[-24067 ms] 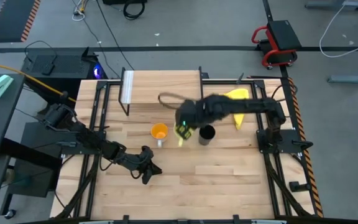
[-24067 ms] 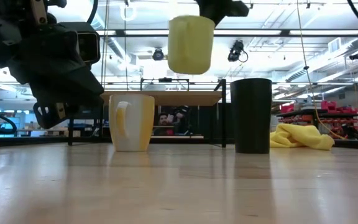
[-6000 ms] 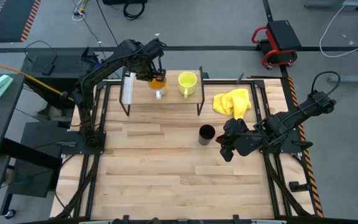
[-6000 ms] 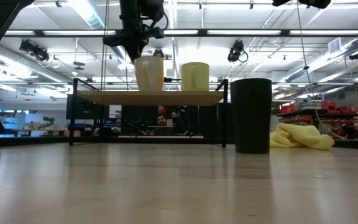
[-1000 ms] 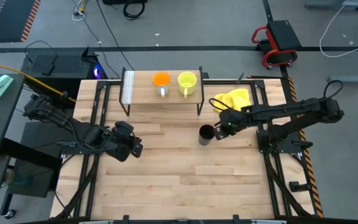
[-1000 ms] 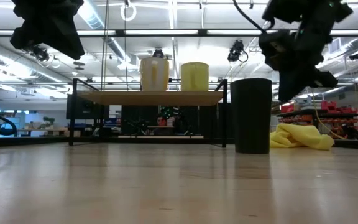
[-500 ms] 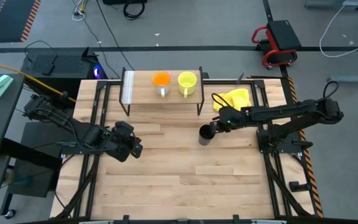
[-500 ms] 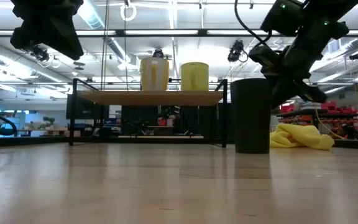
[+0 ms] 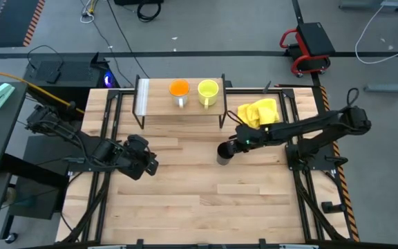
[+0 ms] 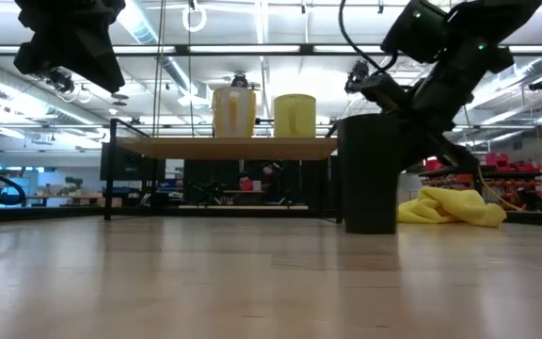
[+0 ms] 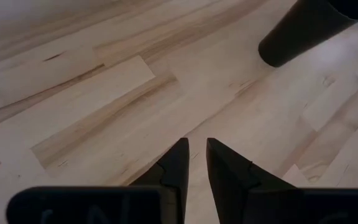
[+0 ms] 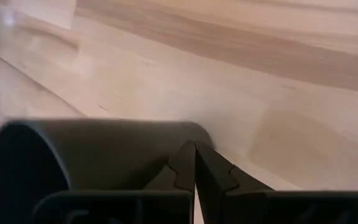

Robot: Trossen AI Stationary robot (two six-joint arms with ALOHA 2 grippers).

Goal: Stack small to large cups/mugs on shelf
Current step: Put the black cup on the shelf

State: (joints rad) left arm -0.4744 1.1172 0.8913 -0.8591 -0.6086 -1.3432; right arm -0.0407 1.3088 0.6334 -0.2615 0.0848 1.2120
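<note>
The tall black cup (image 9: 224, 151) stands upright on its base on the table, in front of the shelf's right end; it also shows in the low view (image 10: 370, 174). My right gripper (image 9: 236, 144) is shut beside its right side. The orange-inside mug (image 9: 179, 88) and the yellow-green mug (image 9: 208, 90) stand side by side on the shelf (image 9: 157, 97). My left gripper (image 9: 152, 165) hovers over the table's left part, open by a narrow gap (image 11: 196, 149), far from the cup (image 11: 303, 31). My right gripper has its shut fingers (image 12: 182, 163) against the black cup's outer wall (image 12: 160, 140), on the side facing the table's right. It comes slanting down from the right. The cup stays upright with its base on the table.
A crumpled yellow cloth (image 9: 260, 112) lies right of the shelf, behind the right arm (image 10: 445, 207). The shelf's black legs (image 10: 339, 179) stand just behind the black cup. Bare tabletop (image 9: 206, 200) stretches toward the near edge.
My right gripper has moved against the black cup. The cup has slid a short way toward the table's left, still upright. The left arm has moved away from the shelf.
</note>
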